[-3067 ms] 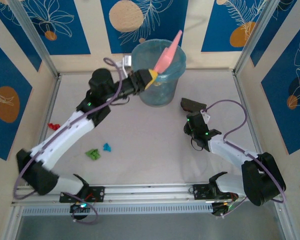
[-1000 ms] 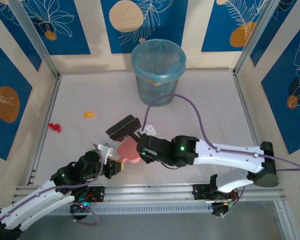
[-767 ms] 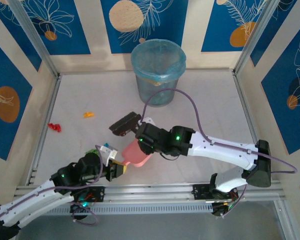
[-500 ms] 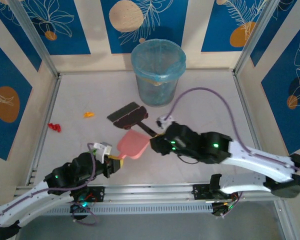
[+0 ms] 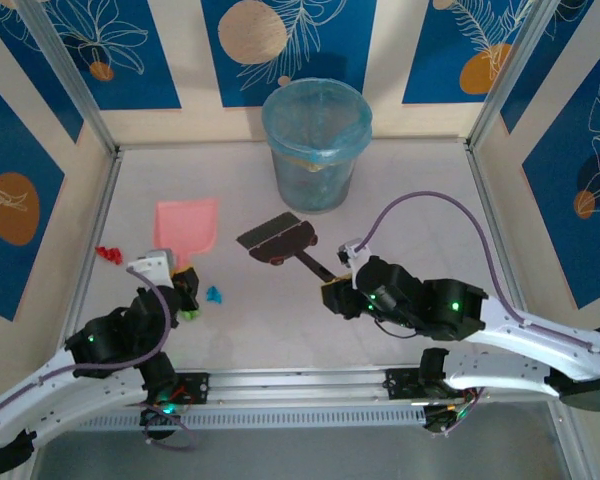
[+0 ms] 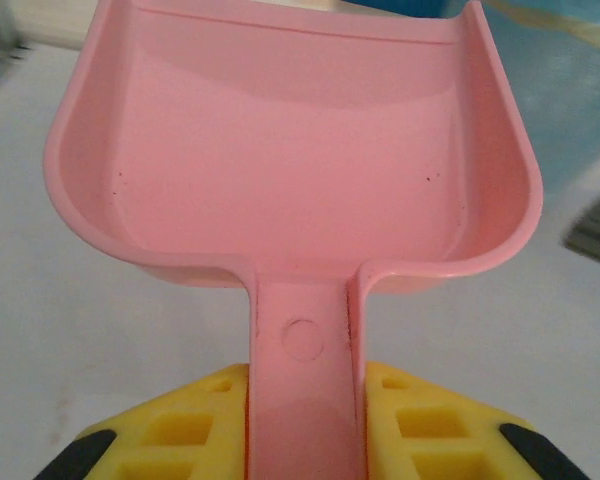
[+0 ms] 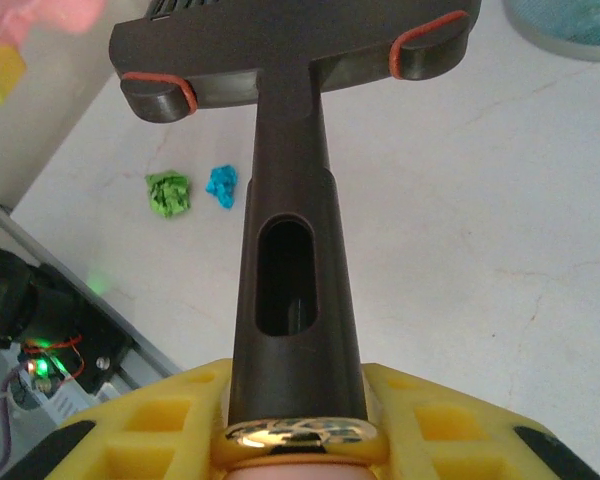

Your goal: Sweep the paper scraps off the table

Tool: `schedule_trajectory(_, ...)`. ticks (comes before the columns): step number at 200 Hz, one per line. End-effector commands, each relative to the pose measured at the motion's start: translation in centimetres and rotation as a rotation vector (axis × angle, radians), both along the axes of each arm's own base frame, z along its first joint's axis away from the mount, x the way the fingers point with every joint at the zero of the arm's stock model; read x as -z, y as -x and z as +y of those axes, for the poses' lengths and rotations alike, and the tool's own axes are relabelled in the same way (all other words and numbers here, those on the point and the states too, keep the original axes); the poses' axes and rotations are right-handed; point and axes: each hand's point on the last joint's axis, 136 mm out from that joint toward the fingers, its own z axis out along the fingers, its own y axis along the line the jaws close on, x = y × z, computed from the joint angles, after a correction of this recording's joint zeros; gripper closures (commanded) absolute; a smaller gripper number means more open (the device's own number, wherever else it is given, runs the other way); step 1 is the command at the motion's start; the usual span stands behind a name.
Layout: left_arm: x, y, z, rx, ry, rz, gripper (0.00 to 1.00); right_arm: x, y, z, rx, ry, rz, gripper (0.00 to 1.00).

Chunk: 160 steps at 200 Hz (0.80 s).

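Note:
A pink dustpan (image 5: 186,225) hangs over the left of the table (image 5: 400,190), my left gripper (image 5: 187,280) shut on its handle; the left wrist view shows the pan (image 6: 290,160) empty and its handle between the yellow fingers (image 6: 180,430). My right gripper (image 5: 335,292) is shut on the handle of a dark brush (image 5: 277,240), whose head points toward the middle. Paper scraps lie at the left: a red one (image 5: 106,254), a blue one (image 5: 213,294) and a green one (image 5: 190,312) beside my left wrist. The right wrist view shows the green (image 7: 168,193) and blue (image 7: 221,185) scraps left of the brush handle (image 7: 290,260).
A bin with a blue liner (image 5: 315,140) stands at the back middle. Aluminium rails (image 5: 300,385) edge the table, and patterned walls close it in on three sides. The right arm's cable (image 5: 430,205) loops over the right half.
My left arm has carried the dustpan from the near middle back and to the left. The right arm has drawn back rightward with the brush. The green and blue scraps have come into view.

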Motion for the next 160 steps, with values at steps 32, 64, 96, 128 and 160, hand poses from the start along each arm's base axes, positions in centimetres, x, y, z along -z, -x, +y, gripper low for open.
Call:
schedule_trajectory(32,0.9,0.4,5.6,-0.246,-0.082,-0.036,1.00,3.6,1.5,6.9,-0.307,0.072,-0.023,1.00)
schedule_trajectory(64,1.4,0.3,5.8,-0.257,-0.088,-0.019,1.00,7.4,1.2,10.8,-0.379,0.238,-0.029,1.00)
schedule_trajectory(96,2.2,0.3,5.9,-0.260,-0.090,0.005,1.00,9.5,1.0,14.3,-0.423,0.361,-0.063,1.00)
schedule_trajectory(128,2.6,0.4,6.0,-0.257,-0.089,0.017,1.00,12.8,-0.1,14.2,-0.385,0.521,-0.033,1.00)
schedule_trajectory(160,2.8,0.3,5.6,-0.238,-0.080,0.019,1.00,14.7,-1.6,11.3,-0.259,0.573,0.037,1.00)
